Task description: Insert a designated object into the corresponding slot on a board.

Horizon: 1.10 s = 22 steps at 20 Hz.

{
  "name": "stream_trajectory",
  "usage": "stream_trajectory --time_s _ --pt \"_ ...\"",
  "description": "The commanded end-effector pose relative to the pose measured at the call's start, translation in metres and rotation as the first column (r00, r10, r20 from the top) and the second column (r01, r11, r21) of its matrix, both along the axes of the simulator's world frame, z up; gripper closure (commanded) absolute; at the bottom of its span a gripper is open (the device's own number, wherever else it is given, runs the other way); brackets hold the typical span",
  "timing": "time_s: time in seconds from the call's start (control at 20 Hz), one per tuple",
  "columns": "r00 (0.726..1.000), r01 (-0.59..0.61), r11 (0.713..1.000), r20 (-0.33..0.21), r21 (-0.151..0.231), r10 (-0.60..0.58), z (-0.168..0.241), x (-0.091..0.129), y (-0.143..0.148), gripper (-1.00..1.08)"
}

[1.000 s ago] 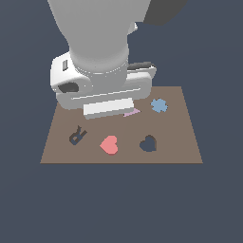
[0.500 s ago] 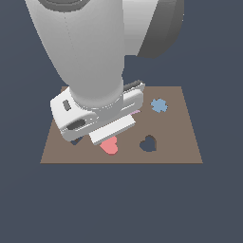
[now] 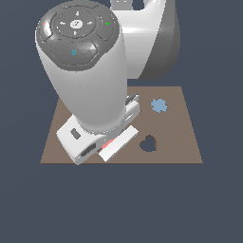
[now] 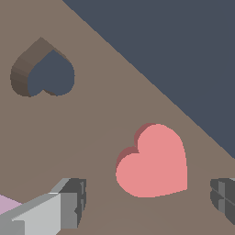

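Heart (image 4: 153, 163) lies flat on board (image 4: 105, 114) between wide-open jaws, untouched.

We see the arm (image 3: 90, 76) looming over the brown board (image 3: 185, 142), hiding most of its middle. A sliver of the red heart (image 3: 108, 144) peeks out beneath the hand (image 3: 114, 144). Toward the exterior view's right lie the heart-shaped slot (image 3: 148, 144) and the blue cross-shaped piece (image 3: 159, 105).

- We see the red heart (image 4: 153, 163) lying flat on the brown board (image 4: 101, 119).
- We see the heart-shaped hole (image 4: 46, 73) in the board, dark and with nothing in it, well apart from the heart.
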State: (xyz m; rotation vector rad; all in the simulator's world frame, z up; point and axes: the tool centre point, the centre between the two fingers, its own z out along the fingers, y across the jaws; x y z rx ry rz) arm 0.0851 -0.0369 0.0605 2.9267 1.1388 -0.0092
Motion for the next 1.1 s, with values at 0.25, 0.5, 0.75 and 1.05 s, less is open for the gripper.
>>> stream_trajectory --time_s 0.25,0.5,0.75,1.05 --pt "0.995 -0.097 0.995 0.005 0.003 0.097 -0.01 0.012 0.005 -0.92" --pt "0.994 -0.112 0.994 0.006 0.003 0.112 -0.011 0.014 0.006 -0.92" --pt "0.994 -0.107 0.994 0.005 0.003 0.107 -0.011 0.013 0.006 -0.92" --pt "0.994 -0.106 0.994 0.005 0.003 0.106 -0.024 0.013 0.006 -0.92"
